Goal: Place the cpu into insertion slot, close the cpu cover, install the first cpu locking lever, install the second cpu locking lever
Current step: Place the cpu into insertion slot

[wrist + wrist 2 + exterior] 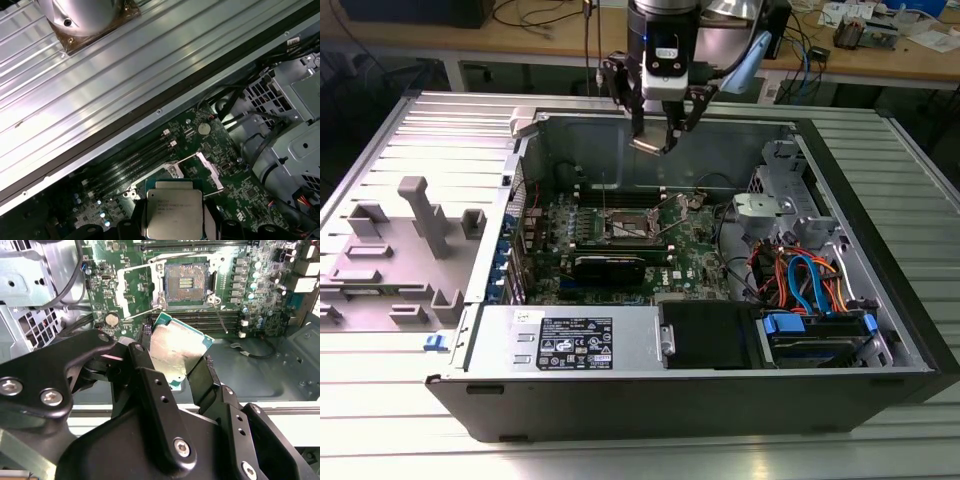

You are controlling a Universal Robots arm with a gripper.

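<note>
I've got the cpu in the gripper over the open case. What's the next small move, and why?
Probably a slow descent toward the insertion slot, correcting sideways as needed. The gripper is shut on the cpu by its edges, and in the exterior view it hangs well above the motherboard. The slot's dark centre is bare, with nothing seated in it.

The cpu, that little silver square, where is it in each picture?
Exterior view: the cpu is held in the end effector, over the open computer case.
Second wrist view: the cpu is tilted between the black fingers, with the insertion slot beyond.
First wrist view: the cpu is gripped at its sides, silvery top facing the camera.
Shared landmark: the green motherboard.
</note>
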